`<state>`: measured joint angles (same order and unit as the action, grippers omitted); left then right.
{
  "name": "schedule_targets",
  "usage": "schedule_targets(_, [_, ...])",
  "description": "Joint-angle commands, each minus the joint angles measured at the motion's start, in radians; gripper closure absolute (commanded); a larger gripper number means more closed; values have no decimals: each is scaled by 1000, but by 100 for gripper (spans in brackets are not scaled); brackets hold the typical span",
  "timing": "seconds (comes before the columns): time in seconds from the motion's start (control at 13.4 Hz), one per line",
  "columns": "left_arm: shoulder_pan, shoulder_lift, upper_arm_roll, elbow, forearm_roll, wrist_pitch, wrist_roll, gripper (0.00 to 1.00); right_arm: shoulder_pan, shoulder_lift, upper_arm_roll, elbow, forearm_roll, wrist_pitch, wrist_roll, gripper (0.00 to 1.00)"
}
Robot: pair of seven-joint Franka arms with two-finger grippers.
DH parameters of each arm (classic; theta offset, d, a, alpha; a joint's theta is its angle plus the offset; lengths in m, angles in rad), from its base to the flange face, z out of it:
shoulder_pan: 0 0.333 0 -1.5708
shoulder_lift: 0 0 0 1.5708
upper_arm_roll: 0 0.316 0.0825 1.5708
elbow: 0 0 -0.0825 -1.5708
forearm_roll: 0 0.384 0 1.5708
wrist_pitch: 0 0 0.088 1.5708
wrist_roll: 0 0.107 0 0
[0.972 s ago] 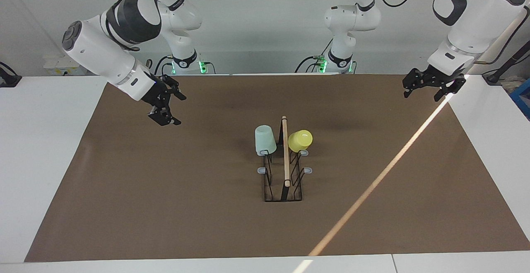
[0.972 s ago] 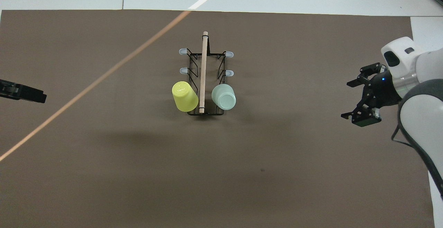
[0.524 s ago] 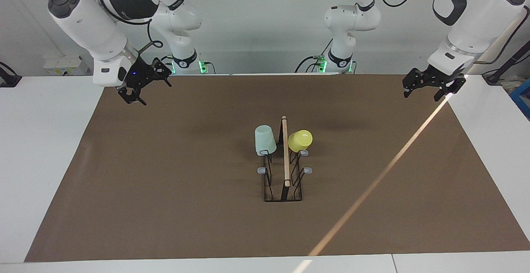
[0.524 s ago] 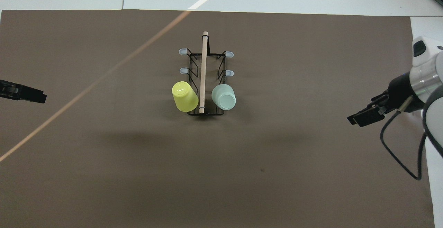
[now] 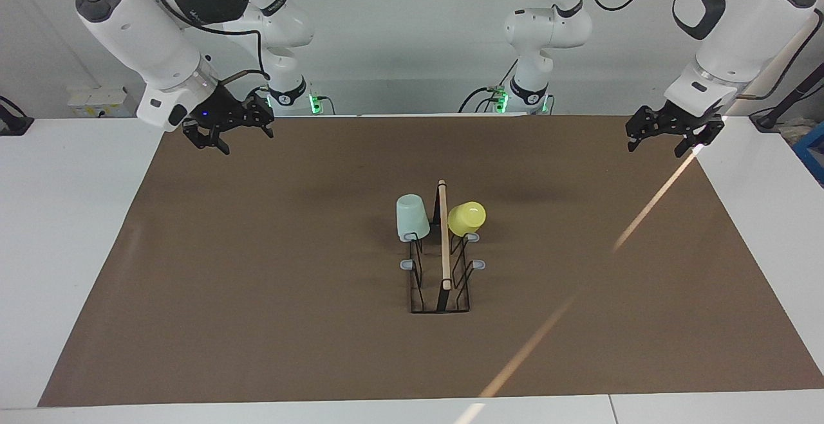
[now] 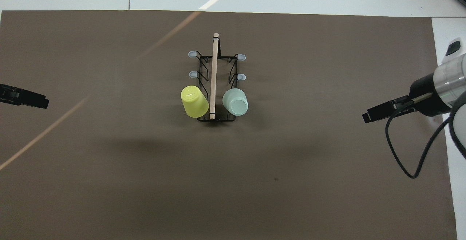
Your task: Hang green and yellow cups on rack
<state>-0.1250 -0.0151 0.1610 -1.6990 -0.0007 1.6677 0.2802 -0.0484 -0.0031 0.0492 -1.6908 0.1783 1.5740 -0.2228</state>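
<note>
With both cups point(image 5: 412, 217) capped on the rack point(image 5: 441, 269), I kept the right gripper point(image 5: 228, 129) and left gripper point(image 5: 666, 133) wide, empty, well apart from it.

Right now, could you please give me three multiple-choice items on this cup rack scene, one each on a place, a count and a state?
1. The yellow cup sits where?
A. on the rack, on the left arm's side of its wooden bar
B. on the brown mat
C. in a claw

2. How many grey-tipped prongs show bare?
A. one
B. four
C. six

3. The green cup is:
A. lying on its side
B. upside down on a prong
C. upright, mouth up

Answers: 1 A, it hangs beside the bar; 2 B, two bare tips per side; 3 B, its closed base faces up.
</note>
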Motion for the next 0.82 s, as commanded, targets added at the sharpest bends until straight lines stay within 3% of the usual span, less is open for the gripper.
schedule_targets(0.0, [-2,-26,3,-24,-12,-5,13,0,-2,11,0,9,-65,99,83,0])
schedule_targets(0.15, [-4,-25,5,-24,-12,-3,13,0,2,9,6,22,-152,75,242,0])
schedule_targets(0.3, [-2,-25,3,-22,-12,-5,11,0,4,14,8,26,-164,48,261,0])
schedule_targets(0.45, [-4,-25,3,-22,-12,-3,11,0,68,32,-6,48,-172,34,284,0])
schedule_targets(0.75, [-4,-25,5,-22,-12,-5,13,0,59,32,-8,46,-174,37,293,0])
